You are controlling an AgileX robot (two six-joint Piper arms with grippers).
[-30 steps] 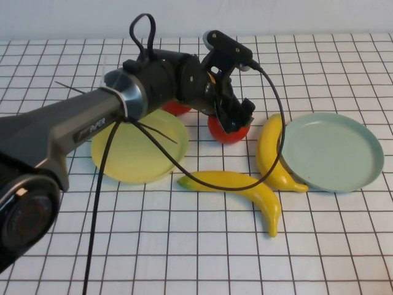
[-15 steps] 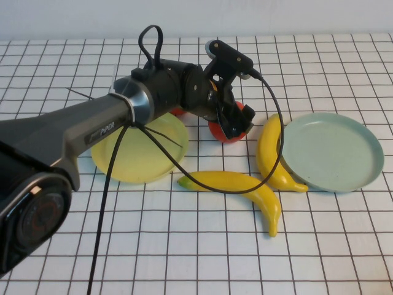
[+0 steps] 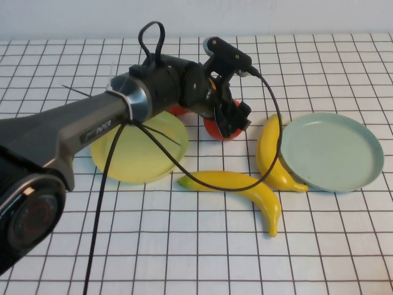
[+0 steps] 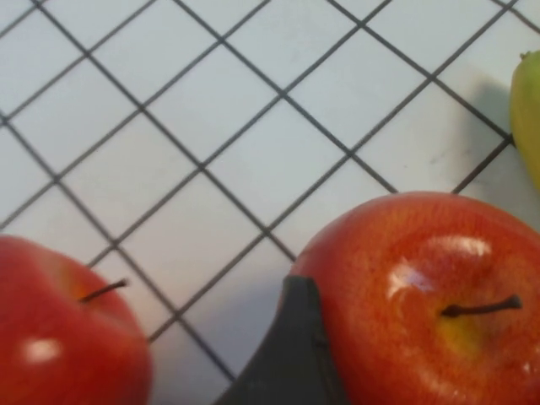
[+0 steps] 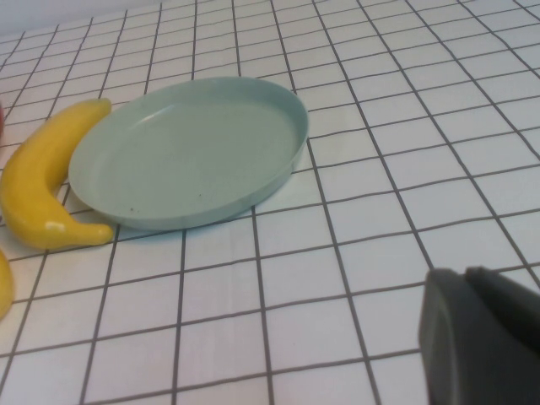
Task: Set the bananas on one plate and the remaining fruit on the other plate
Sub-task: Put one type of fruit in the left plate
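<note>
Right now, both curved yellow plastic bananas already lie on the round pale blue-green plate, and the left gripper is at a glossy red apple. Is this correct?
Not quite. The pale blue-green plate holds nothing; in the high view both yellow bananas lie on the table, one touching the plate's rim. The left gripper is indeed at a red apple. The right gripper is parked, shut.

The only lettering stands on the left arm [image 3: 73, 132]: small white print along the grey sleeve of its forearm, left of the middle of the scene. It seems to read "PIPER", though the letters are slanted and partly crossed by a black cable [image 3: 116, 153]. Nothing else in the three views carries readable text, numbers or signs.
</note>
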